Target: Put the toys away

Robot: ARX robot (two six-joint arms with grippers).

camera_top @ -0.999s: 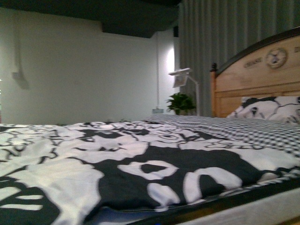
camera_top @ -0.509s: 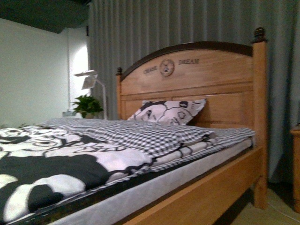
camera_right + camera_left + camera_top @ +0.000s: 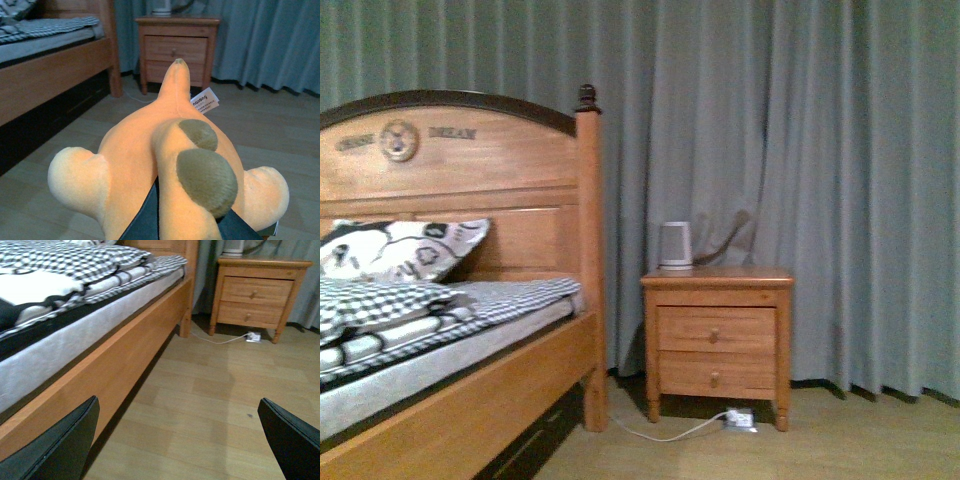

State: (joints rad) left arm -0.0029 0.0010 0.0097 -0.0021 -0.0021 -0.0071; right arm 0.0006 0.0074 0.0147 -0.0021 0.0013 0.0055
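The orange plush toy [image 3: 145, 150] fills the right wrist view. It has stubby limbs, olive-brown patches and a white label. My right gripper [image 3: 187, 227] is shut on it and holds it above the wooden floor. Dark fingers [image 3: 145, 220] show under the plush. My left gripper [image 3: 180, 440] is open and empty. Its two dark fingertips [image 3: 65, 445] stand wide apart over the floor beside the bed frame [image 3: 115, 365]. Neither gripper shows in the front view.
A wooden bed [image 3: 460, 170] with checked bedding and a patterned pillow [image 3: 400, 250] stands at the left. A wooden nightstand [image 3: 718, 335] with two drawers holds a white device with a grey front. A cable and plug [image 3: 740, 418] lie on the floor. Grey curtains [image 3: 820, 150] hang behind.
The front view has swung to the right, from the patterned bed cover past the headboard to the nightstand and curtains.
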